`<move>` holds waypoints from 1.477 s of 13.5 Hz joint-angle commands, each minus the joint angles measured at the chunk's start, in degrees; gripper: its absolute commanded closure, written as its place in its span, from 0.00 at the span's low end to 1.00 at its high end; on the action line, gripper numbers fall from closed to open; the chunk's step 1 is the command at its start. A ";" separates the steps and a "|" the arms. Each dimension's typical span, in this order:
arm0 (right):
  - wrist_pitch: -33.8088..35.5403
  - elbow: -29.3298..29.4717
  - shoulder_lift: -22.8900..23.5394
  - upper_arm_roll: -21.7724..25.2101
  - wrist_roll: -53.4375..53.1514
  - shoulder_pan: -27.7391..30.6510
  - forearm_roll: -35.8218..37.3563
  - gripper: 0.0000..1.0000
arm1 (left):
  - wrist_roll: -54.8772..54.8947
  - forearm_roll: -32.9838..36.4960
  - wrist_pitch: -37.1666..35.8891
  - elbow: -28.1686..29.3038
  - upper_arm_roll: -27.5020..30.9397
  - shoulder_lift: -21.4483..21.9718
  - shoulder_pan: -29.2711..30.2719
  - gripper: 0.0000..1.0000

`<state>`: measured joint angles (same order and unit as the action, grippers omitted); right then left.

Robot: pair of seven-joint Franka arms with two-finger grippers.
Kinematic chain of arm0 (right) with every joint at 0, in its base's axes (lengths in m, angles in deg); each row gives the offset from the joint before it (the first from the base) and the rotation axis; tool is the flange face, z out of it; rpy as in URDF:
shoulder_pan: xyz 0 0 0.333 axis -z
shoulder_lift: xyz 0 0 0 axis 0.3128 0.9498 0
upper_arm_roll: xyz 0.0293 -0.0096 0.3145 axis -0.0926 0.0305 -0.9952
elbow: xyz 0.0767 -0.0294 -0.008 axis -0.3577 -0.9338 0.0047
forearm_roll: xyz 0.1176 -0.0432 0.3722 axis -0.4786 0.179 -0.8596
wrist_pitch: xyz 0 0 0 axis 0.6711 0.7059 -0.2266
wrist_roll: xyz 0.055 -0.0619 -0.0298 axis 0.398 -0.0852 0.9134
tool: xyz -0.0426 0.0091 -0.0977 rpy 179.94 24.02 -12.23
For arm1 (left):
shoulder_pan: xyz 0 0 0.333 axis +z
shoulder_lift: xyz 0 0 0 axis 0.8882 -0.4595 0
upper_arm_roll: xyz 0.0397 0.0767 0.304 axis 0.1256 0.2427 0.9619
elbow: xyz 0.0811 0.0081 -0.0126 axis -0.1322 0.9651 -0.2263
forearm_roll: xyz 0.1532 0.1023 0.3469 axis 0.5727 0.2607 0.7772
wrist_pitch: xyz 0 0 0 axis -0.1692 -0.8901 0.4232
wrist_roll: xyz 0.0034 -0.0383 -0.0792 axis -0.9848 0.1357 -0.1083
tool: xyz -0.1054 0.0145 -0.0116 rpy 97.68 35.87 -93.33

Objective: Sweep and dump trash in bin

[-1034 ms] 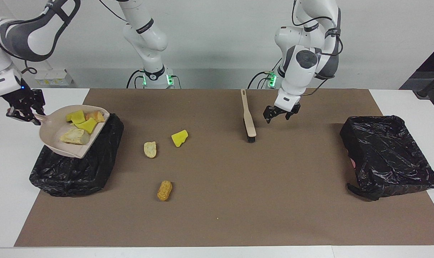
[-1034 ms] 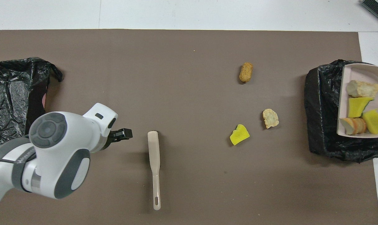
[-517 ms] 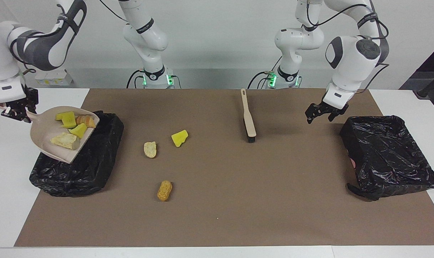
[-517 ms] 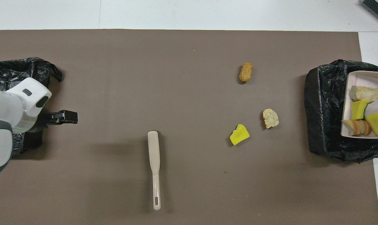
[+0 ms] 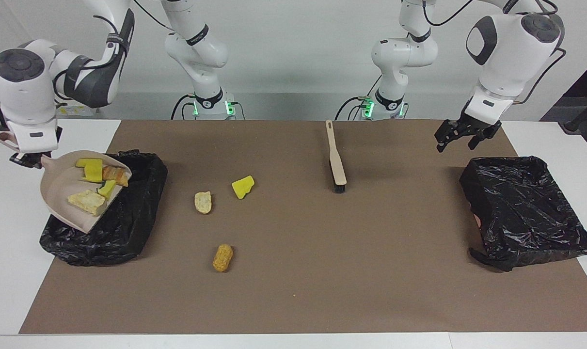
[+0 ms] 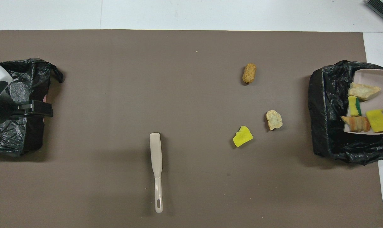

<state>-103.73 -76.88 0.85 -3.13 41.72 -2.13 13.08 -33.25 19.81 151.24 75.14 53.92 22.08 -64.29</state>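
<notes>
Brown surface point(image 5: 371, 271): right gripper point(image 5: 29, 159), jaws clamping beige plastic dustpan point(image 5: 63, 213), is tipping scraps point(image 5: 93, 186).
Keep tilting over the black-lined bin point(image 5: 123, 228); left gripper point(image 5: 460, 137) is moving up and away, jaws wide.

Both arms have glossy white shells with dark grey bands at the joints. Each big joint carries a round grey cap with small raised marks. Thin black cables run loosely along the upper links. At each base a black ring sits above a small green light. The left gripper point(image 5: 462, 136) and the right gripper point(image 5: 27, 159) are black.
</notes>
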 commanded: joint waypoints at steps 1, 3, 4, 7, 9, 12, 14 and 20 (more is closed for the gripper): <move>2.90 -4.15 -3.72 -0.06 -8.49 -3.42 8.64 1.00 | 1.31 0.94 -5.59 -5.32 -0.58 -0.24 0.94 0.00; 7.21 -3.89 -4.07 -0.06 -11.32 -7.46 14.18 1.00 | 1.66 0.94 -7.44 -4.82 -0.67 1.76 0.94 0.00; 8.62 -3.71 -4.07 -0.06 -12.12 -8.52 16.21 1.00 | 1.57 0.85 -7.71 -4.03 -0.67 2.22 0.94 0.00; 11.43 -3.01 -3.90 0.03 -12.65 -10.81 21.47 1.00 | 1.22 0.85 -7.71 -5.68 -0.58 2.48 0.94 0.00; 11.97 -1.87 -4.07 0.03 -11.78 -10.73 24.05 1.00 | 1.13 0.85 -7.89 -5.95 -0.76 2.57 0.85 0.00; 13.55 -0.03 -4.43 -0.14 -9.06 -10.91 24.67 1.00 | 1.39 0.77 -7.98 -5.69 -0.76 2.57 0.94 0.00; 13.73 0.68 -4.34 -0.84 -8.79 -11.00 24.23 1.00 | 1.48 0.68 -7.80 -4.98 -0.76 3.36 0.94 0.00; 14.79 4.99 -3.81 -0.94 -8.43 -11.43 18.79 1.00 | 1.31 0.68 -9.99 -5.42 -0.76 3.37 0.41 0.00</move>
<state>-90.13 -73.91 -3.22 -3.87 31.71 -13.57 34.64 -32.48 19.83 143.26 69.84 53.50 24.78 -64.27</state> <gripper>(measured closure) 0.683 0.000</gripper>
